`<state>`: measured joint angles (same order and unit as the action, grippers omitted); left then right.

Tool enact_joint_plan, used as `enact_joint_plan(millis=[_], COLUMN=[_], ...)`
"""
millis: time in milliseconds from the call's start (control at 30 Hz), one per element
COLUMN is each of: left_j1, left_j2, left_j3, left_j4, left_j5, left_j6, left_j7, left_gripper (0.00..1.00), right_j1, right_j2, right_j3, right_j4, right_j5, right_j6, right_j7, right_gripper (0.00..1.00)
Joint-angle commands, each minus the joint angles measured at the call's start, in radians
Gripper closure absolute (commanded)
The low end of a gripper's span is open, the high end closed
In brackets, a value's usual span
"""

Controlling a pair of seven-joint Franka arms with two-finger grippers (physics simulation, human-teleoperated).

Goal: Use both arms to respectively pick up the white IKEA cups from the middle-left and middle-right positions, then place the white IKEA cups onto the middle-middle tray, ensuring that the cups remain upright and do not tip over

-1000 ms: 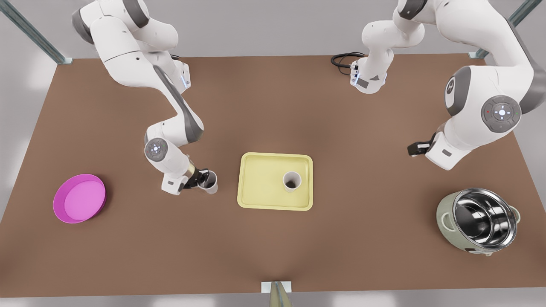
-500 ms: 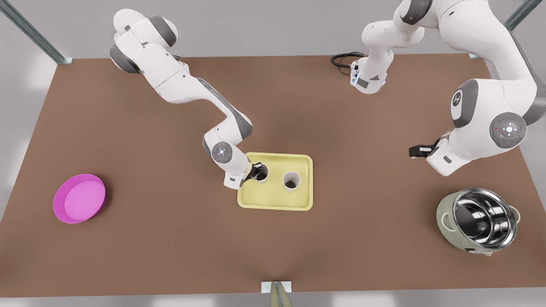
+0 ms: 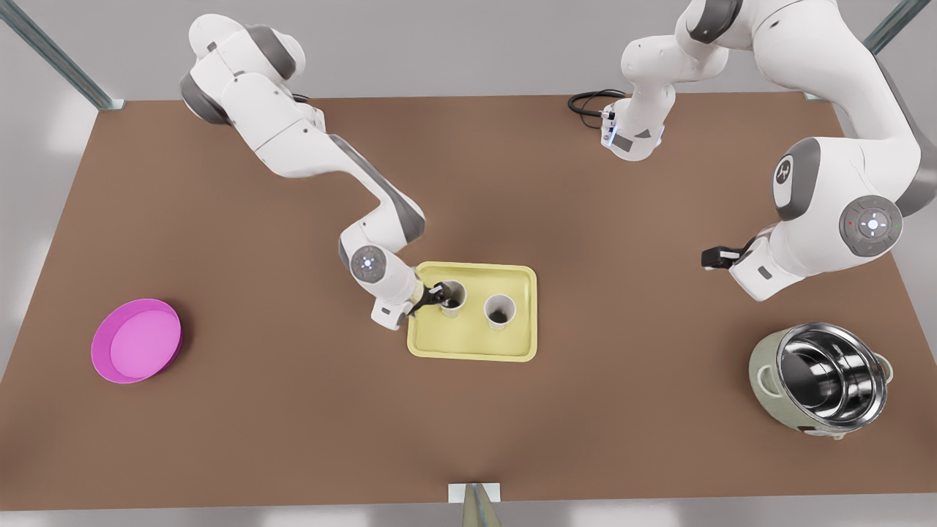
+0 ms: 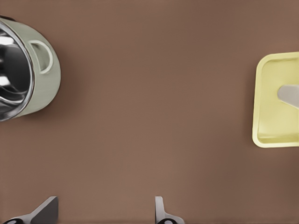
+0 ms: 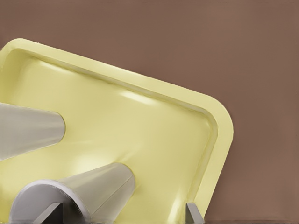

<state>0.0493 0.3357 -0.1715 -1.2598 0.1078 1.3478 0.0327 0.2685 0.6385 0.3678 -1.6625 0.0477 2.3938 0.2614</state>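
Two white IKEA cups stand upright on the pale yellow tray (image 3: 468,348): one (image 3: 452,298) near its edge on the front view's left, the other (image 3: 501,311) mid-tray. My right gripper (image 3: 436,293) sits at the first cup's rim, open. In the right wrist view that cup (image 5: 98,186) lies between the spread fingertips of the right gripper (image 5: 122,212), with the second cup (image 5: 28,130) and the tray rim (image 5: 219,140) beyond. My left gripper (image 3: 714,257) waits open and empty on the front view's right; its (image 4: 103,212) view shows the tray (image 4: 271,112) far off.
A steel pot (image 3: 820,380) in a pale green shell stands at the front view's right, also in the left wrist view (image 4: 23,70). A round magenta dish (image 3: 136,340) sits at the left. A black cable (image 3: 585,102) lies at the table's far edge.
My right arm carried its cup from left of the tray onto the tray, set it down and let go, then drew back slightly. The left arm has barely moved.
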Motion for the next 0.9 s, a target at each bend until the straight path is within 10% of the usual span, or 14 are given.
enact_joint_plan(millis=[0, 300, 500, 867], left_j1=[0.0, 0.0, 0.0, 0.0], left_j2=[-0.001, 0.0, -0.003, -0.001], left_j3=[0.0, 0.0, -0.002, -0.002], left_j4=[0.0, 0.0, 0.0, 0.0], left_j5=[0.001, 0.0, 0.0, 0.0], left_j6=[-0.001, -0.001, -0.029, -0.032], left_j7=[0.055, 0.053, 0.052, 0.05], left_gripper=[0.0, 0.0, 0.0, 0.0], right_j1=[-0.043, -0.469, -0.577, -0.463], right_j2=[-0.034, -0.137, -0.459, -0.504], right_j3=[0.032, -0.003, -0.007, -0.124], right_j4=[0.003, 0.36, 0.148, 0.211], right_j5=[0.001, -0.287, -0.132, -0.155], right_j6=[-0.11, -0.933, -0.935, -0.946], right_j7=[0.071, -0.238, -0.295, -0.294], right_gripper=[0.0, 0.0, 0.0, 0.0])
